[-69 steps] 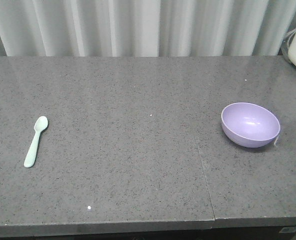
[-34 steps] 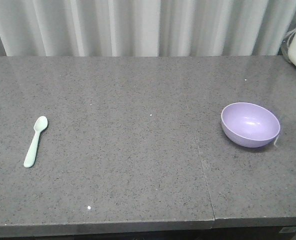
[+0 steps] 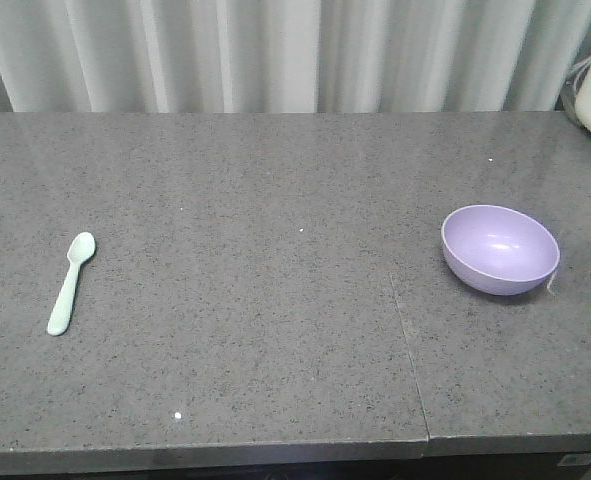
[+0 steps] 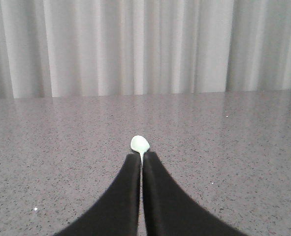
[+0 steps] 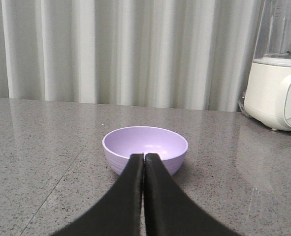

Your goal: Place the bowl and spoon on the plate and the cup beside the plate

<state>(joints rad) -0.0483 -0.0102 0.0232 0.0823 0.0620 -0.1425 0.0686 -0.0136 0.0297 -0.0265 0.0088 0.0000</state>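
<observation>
Pale pleated curtains (image 3: 275,55) hang behind a grey speckled stone worktop (image 3: 275,200), and that is the whole setting we see.

We begin at the left claw (image 4: 142,156). Its two black fingers are pressed together along their length, with only a hairline between them and nothing held. In the left wrist view, the oval scoop of the mint-green spoon (image 4: 140,144) shows just past the tips, while the fingers hide the handle. Seen from the front, the spoon lies flat on the left part of the worktop, scoop toward the curtains and handle toward the near edge, leaning slightly left.

We turn to the right claw (image 5: 144,156). Its fingers are likewise closed against each other and grip nothing. Directly beyond the tips in the right wrist view stands the lavender bowl (image 5: 145,142), upright and open side up, with a small gleam on its inner wall. We cannot tell from this view how far the tips are from the bowl's near wall. From the front, the bowl sits on the right part of the worktop, well apart from the spoon.

Further out, a thin seam (image 3: 408,350) runs across the stone from below the bowl's left side toward the near edge. At the far right, near the curtains, stands a white appliance (image 5: 278,93) with a clear jug on top.
</observation>
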